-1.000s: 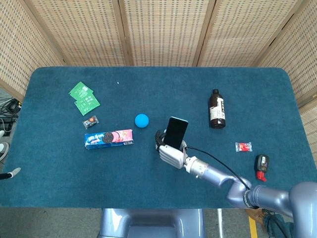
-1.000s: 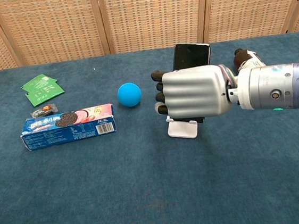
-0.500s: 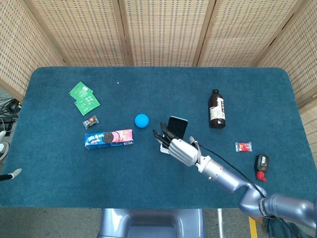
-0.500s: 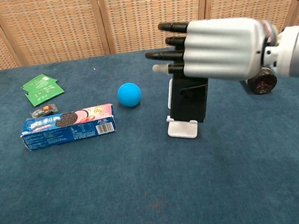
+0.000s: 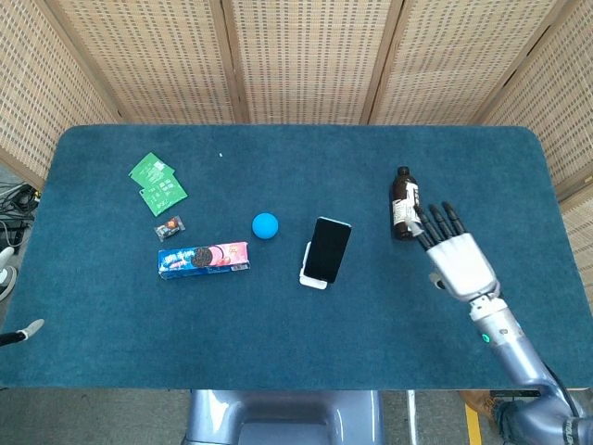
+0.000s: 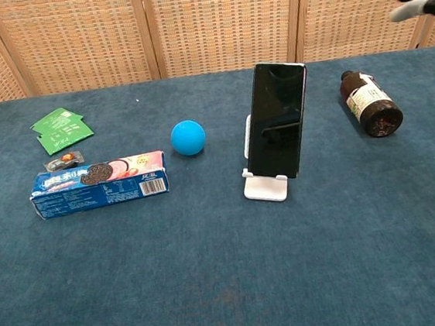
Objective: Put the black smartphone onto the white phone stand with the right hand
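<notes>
Black smartphone (image 6: 276,119) at frame centre, leaning upright on white phone stand (image 6: 266,186), bottom edge seated in lip. Looks placed.

Judged rigid, thin, smooth glass: slippery, fragile, top-heavy on small stand. Best hold: long side edges, mid-height; avoid pushing screen.

Right hand (image 5: 458,255) at right of head view, fingers spread, holding nothing, well apart from phone, beside brown bottle (image 5: 404,204).

Left hand just in view at left edge of head view.

Blue ball (image 5: 265,225) beside cookie box (image 5: 204,259); brown bottle (image 5: 405,205) lying apart.
</notes>
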`<state>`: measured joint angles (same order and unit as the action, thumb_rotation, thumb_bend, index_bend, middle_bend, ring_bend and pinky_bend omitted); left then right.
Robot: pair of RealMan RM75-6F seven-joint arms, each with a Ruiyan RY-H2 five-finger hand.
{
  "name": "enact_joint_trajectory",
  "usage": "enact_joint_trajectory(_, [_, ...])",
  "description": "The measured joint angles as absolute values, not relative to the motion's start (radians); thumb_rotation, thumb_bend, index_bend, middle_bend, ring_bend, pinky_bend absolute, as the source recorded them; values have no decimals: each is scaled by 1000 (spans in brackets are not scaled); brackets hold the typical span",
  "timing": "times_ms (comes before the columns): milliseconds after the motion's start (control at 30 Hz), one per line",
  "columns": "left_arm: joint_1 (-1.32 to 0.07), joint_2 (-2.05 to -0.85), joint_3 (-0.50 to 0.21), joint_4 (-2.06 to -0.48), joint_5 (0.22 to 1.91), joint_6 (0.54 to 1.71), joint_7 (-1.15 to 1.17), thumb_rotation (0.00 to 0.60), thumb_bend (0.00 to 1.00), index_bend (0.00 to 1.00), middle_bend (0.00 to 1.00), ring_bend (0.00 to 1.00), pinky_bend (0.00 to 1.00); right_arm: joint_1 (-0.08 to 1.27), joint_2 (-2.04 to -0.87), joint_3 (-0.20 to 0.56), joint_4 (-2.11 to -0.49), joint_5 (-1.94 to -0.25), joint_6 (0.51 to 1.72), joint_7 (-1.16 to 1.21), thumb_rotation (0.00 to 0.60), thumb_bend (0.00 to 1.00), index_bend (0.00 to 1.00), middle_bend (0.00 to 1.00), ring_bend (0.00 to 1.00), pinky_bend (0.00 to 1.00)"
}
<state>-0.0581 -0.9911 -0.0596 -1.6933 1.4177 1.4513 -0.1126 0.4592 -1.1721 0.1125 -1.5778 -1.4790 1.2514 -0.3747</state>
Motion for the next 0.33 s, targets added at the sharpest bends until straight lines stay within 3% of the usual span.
enact_joint_trajectory(133, [-53,-995,-53,-1694,1434,1463,-104,600,0,0,0,0,0,337,-1160,78,-1565,-1450,1340,-188,600,0,0,0,0,0])
enact_joint_trajectory(333, [-45,-1000,-45,-1697,1458,1486,-92,600,0,0,0,0,0,196,-1196,22,-1527,-1448,1484,-116,600,0,0,0,0,0])
